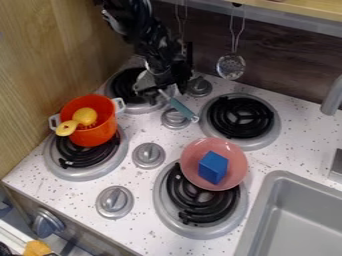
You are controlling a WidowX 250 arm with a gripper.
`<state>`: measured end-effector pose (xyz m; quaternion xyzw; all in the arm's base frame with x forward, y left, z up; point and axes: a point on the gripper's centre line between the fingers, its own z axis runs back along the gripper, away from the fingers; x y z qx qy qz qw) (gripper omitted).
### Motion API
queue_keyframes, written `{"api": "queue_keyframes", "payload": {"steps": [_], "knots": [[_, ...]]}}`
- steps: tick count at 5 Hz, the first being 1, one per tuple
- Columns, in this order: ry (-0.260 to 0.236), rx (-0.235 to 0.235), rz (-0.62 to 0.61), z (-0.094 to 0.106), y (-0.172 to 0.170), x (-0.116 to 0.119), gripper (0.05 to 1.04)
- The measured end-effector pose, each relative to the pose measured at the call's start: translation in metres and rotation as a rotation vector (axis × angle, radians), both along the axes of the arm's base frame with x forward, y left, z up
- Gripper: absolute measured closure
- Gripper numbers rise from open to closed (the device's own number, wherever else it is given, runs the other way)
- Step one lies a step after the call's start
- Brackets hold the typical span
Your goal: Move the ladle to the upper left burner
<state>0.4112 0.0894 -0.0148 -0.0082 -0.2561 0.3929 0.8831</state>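
Note:
My gripper hangs low at the upper left burner, coming down from the top edge, and covers part of that burner. Right under it lies the ladle, whose teal handle slants down to the right between two knobs. The ladle's grey head is partly hidden by the gripper. Whether the gripper holds the ladle cannot be made out.
An orange pot with a yellow utensil stands on the lower left burner. A pink plate with a blue block overlaps the lower right burner. A strainer hangs at the back wall; the sink is lower right.

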Motion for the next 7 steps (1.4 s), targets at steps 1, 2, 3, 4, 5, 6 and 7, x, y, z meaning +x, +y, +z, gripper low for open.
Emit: {"api": "queue_keyframes", "payload": {"steps": [1,2,3,4,5,6,7], "knots": [[0.001,0.040,0.042,0.019,-0.007,-0.010,0.084],[-0.023,0.074,0.092,0.031,-0.010,-0.026,0.083],[-0.024,0.135,0.114,0.050,-0.015,-0.037,0.083],[0.070,0.143,0.197,0.055,-0.022,-0.055,0.083],[0.092,0.157,0.192,0.074,-0.026,-0.067,0.084],[0.185,0.119,0.100,0.075,-0.035,-0.080,0.083],[0.211,0.064,0.033,0.078,-0.034,-0.095,0.083]]}}
